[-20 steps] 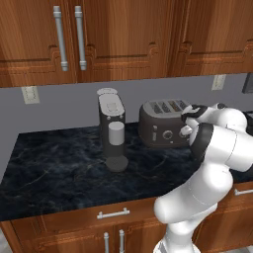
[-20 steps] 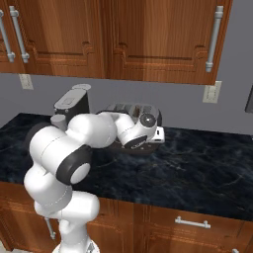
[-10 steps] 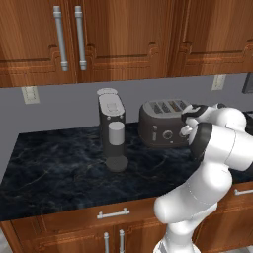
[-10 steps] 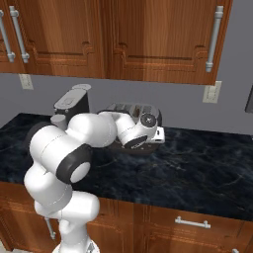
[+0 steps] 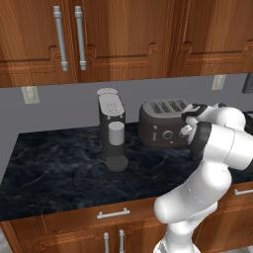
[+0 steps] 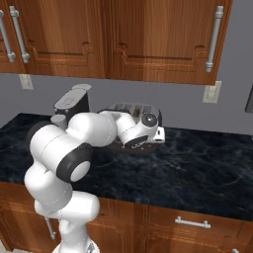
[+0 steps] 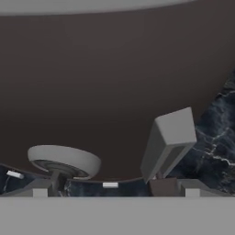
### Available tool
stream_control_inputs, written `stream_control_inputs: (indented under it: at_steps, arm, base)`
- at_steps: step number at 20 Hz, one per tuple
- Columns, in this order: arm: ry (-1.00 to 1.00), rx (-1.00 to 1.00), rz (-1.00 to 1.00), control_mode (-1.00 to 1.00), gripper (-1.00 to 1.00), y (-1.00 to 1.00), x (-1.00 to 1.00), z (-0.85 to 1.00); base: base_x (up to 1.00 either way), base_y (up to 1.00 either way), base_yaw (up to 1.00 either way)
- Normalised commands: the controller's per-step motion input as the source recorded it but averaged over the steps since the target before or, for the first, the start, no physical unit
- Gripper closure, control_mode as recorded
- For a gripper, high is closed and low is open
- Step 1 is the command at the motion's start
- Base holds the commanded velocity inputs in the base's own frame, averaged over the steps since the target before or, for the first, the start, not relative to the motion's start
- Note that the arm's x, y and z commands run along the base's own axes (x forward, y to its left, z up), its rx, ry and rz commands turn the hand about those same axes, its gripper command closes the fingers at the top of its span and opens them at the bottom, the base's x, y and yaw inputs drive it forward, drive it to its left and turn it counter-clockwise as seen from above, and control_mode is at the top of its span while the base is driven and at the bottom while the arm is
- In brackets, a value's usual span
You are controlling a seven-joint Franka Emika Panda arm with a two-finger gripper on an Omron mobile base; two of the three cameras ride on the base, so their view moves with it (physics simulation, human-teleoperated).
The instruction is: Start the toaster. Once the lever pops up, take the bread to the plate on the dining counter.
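So there's one toaster (image 5: pixel 163 123) and one coffee machine (image 5: pixel 112 127) on the desk (image 5: pixel 59 173), two knobs, and the pincer (image 7: pixel 110 186) is spread wide, gripping nothing, right up against the toaster's front.

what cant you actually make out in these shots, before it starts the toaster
- Toaster front right end: in the left base view the arm's wrist covers it.
- Toaster in the right base view: the arm hides most of it, leaving the top showing.
- Bread: the slots are too small in the left base view to show any slice.
- Tool: the hand view is too close to tell whether a fingertip touches the toaster.
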Motion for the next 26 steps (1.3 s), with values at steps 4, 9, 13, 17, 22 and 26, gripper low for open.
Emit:
stream_control_inputs:
  at_steps: [4,9,13,17,22,26]
  arm:
    - [0.00,0.00,0.00,-1.00,-1.00,0.00,0.00,-0.29]
    - [0.00,0.00,0.01,-1.00,-1.00,0.00,0.00,-0.31]
    - [0.00,0.00,0.03,-1.00,-1.00,0.01,-0.01,-0.32]
    - [0.01,0.00,0.04,-1.00,-1.00,0.03,-0.07,-0.38]
    - [0.08,0.00,0.04,-1.00,-1.00,0.05,-0.08,-0.43]
    - [0.11,0.00,0.04,-1.00,-1.00,0.04,-0.07,-0.43]
  base:
    - [0.00,0.00,0.00]
    - [0.00,0.00,0.00]
    - [0.00,0.00,0.00]
    - [0.00,0.00,0.00]
    - [0.00,0.00,0.00]
    - [0.00,0.00,0.00]
